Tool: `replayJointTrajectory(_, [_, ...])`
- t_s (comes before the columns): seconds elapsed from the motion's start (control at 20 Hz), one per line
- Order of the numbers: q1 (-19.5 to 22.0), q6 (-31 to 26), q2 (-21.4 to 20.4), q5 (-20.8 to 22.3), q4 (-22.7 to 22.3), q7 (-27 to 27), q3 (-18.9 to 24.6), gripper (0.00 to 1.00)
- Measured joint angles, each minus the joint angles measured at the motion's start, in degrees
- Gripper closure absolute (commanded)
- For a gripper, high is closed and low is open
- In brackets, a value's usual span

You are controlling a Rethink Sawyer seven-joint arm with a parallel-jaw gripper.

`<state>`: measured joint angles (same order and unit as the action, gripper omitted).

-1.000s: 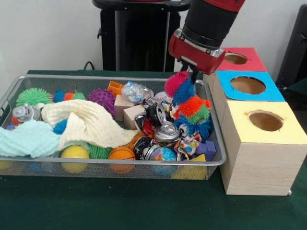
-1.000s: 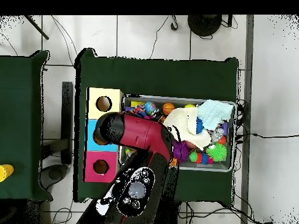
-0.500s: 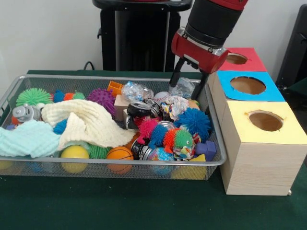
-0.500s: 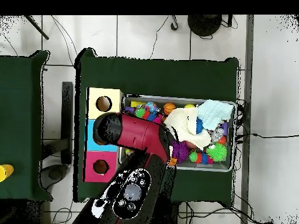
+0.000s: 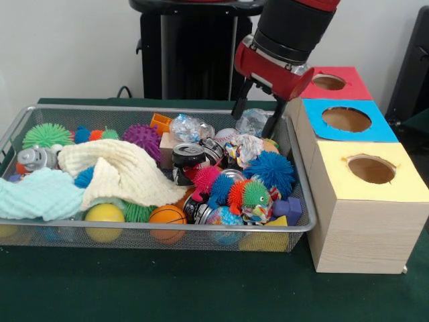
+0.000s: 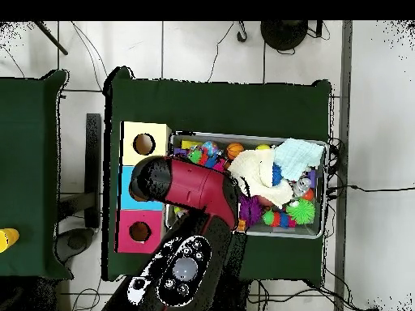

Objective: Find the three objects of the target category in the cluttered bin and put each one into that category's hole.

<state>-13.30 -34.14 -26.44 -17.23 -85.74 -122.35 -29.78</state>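
The silver wire mesh bin (image 5: 161,229) is packed with toys, and it also shows in the overhead view (image 6: 323,146). My gripper (image 5: 257,116) is open and empty, and hangs just above the bin's far right corner, over a crumpled clear plastic piece (image 5: 254,123). A multicoloured string of spiky balls (image 5: 236,190) lies in the bin's right part beside a blue spiky ball (image 5: 271,170) and crushed cans (image 5: 188,159). The red-topped hole (image 5: 329,82) is right of the gripper, farthest back in the row of boxes. In the overhead view the arm (image 6: 190,186) hides the gripper, and the red hole (image 6: 140,232) shows.
A blue-topped hole (image 5: 346,119) and a yellow-topped hole (image 5: 371,169) stand in front of the red one. A cream cloth (image 5: 117,171) and a pale blue cloth (image 5: 37,193) cover the bin's left part. Balls, wooden blocks and spiky balls lie around them.
One second ago my gripper held the multicoloured spiky string above the bin. It fell into the bin's right part, and the gripper now stands open and empty, slightly higher.
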Motion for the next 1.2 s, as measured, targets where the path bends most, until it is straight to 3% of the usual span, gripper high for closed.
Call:
replayJointTrajectory(0.5, [3.0, 2.0, 0.0, 0.0, 0.0, 0.0, 0.0, 0.00])
replayJointTrajectory(1.2, [11.5, 13.7, -0.2, 3.1, -0.4, 0.0, 1.3, 0.00])
